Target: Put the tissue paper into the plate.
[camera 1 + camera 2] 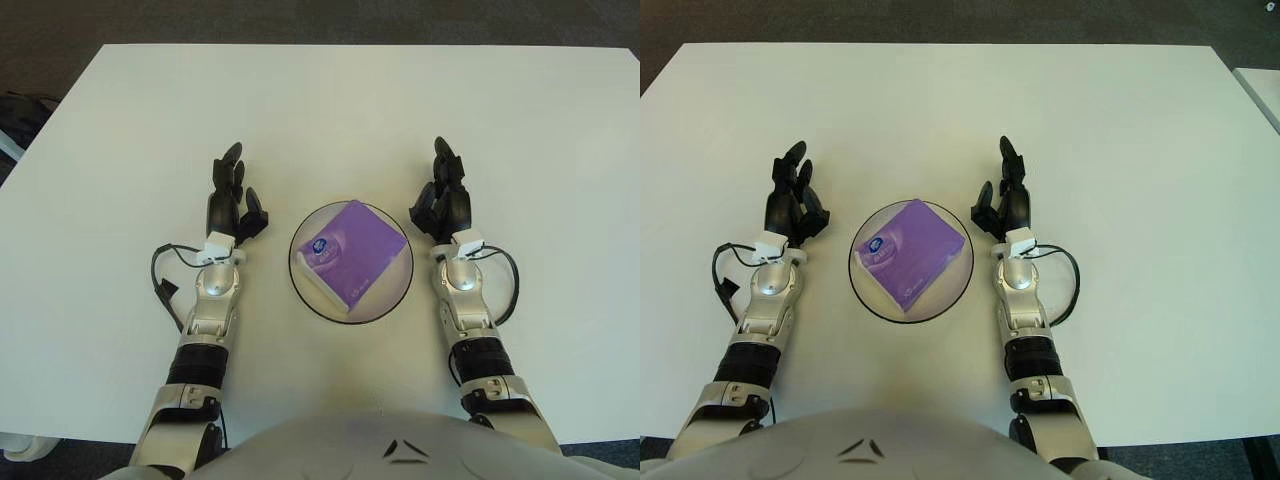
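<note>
Purple boxy tissue pack (352, 252), round glass plate (300, 285)

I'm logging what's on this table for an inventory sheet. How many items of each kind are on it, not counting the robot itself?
Purple tissue paper pack: 1, lying in the plate
Plate: 1, on the white table
Total: 2 items
Both sit between the left robot hand and the right robot hand, each open and holding nothing.
</note>
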